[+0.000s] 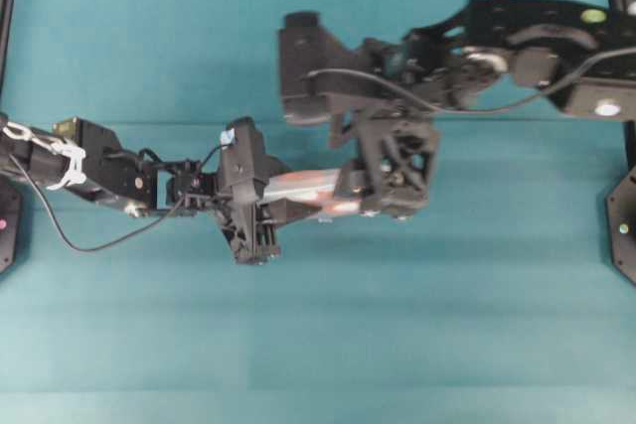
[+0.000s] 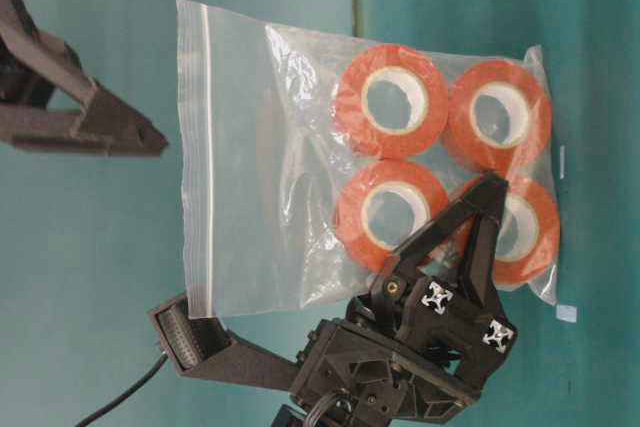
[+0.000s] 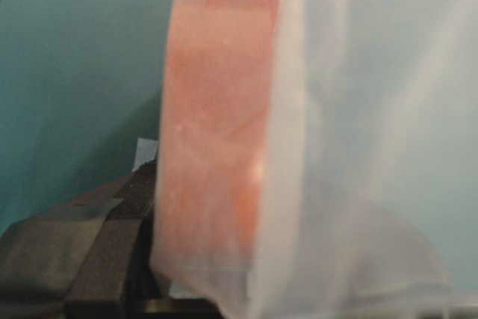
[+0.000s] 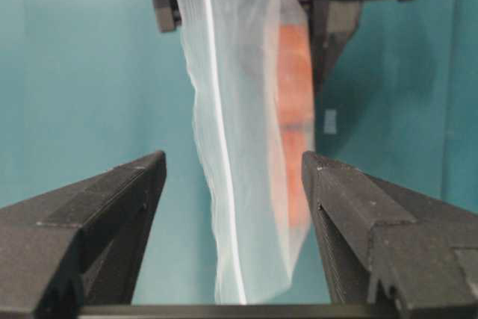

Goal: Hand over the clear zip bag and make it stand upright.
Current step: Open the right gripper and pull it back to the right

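Blurred to a pink-orange smear in the left wrist view: the transparent crinkly zip bag (image 3: 314, 147) of orange-red rolls, top cropped. Largely hidden overhead beneath both black arms (only a sliver showing). Bases of the right pincer (image 4: 233, 177) fingers cut off at the frame's bottom.

Even, soft lighting throughout, with only faint shadows on the teal counter (image 1: 318, 345). The left wrist view is heavily blurred, the bag (image 3: 314, 147) too close to focus. Other views are sharper, with slight glare on the plastic.
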Controlling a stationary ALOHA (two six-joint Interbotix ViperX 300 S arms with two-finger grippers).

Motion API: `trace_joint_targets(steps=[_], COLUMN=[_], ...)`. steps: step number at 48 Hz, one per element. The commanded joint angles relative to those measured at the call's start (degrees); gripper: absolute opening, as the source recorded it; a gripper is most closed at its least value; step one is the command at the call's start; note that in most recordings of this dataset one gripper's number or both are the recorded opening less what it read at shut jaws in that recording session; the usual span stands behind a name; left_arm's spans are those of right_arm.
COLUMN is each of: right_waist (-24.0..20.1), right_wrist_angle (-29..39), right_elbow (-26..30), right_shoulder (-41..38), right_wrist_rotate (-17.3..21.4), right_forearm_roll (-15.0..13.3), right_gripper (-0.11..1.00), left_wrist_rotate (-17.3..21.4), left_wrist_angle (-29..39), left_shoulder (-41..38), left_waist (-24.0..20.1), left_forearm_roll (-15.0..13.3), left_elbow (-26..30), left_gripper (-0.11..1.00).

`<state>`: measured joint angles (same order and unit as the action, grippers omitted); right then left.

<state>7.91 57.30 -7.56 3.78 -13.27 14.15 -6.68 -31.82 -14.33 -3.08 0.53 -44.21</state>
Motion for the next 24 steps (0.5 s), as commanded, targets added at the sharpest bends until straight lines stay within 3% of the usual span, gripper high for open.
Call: trace_joint_targets(steps=[1, 24], right_waist=[0.1, 0.3], right_wrist_angle=[-2.0, -6.3], right_elbow=[-0.7, -6.5], right_shoulder=[3.7, 9.8], right_wrist_rotate=[0.5, 1.4], right_forearm_roll=[0.2, 0.2], right_gripper=[0.8, 0.8], left_wrist_rotate=[0.0, 0.1], left_wrist_angle=[-0.3, -0.5], left_shoulder=[0.5, 0.5], left_waist=[0.2, 0.2], left_forearm_roll=[0.2, 0.1], left_elbow=[0.2, 0.4], left_gripper=[0.25, 0.25])
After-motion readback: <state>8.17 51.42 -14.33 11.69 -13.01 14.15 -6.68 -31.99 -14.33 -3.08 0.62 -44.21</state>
